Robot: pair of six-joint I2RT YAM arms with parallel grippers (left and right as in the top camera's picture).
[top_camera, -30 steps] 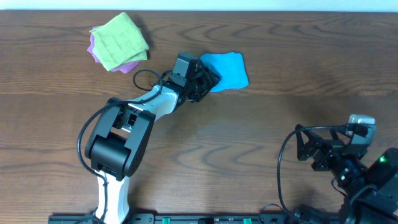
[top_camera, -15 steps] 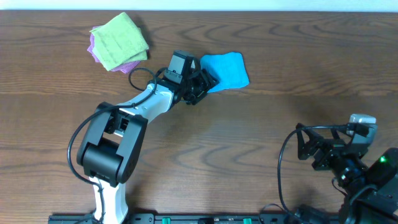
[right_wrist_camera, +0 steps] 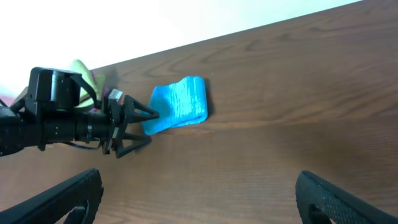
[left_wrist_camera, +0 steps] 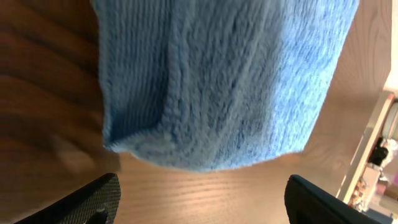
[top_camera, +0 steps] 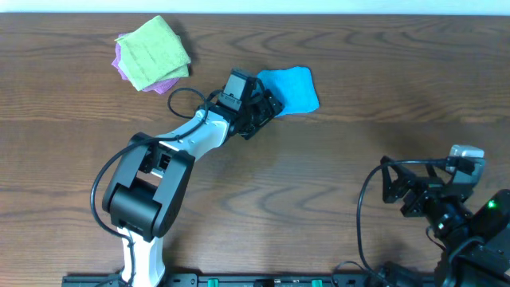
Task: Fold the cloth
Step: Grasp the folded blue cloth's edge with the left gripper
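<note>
We saw the left arm (top_camera: pixel 195 135) built of white links with black joint housings, a thin black cable (top_camera: pixel 179 96) looping by its wrist. The right arm (top_camera: pixel 442 211) was nearly all black, with a pale grey block (top_camera: pixel 464 155) and a green light (top_camera: pixel 492 205).

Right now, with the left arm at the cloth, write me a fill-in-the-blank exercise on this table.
1. The cloth in front of the left gripper is ____ in colour.
2. The yellow-green cloth lies on top of a ____ one.
3. The right gripper is open and holds ____.
Missing words: blue; purple; nothing.
</note>
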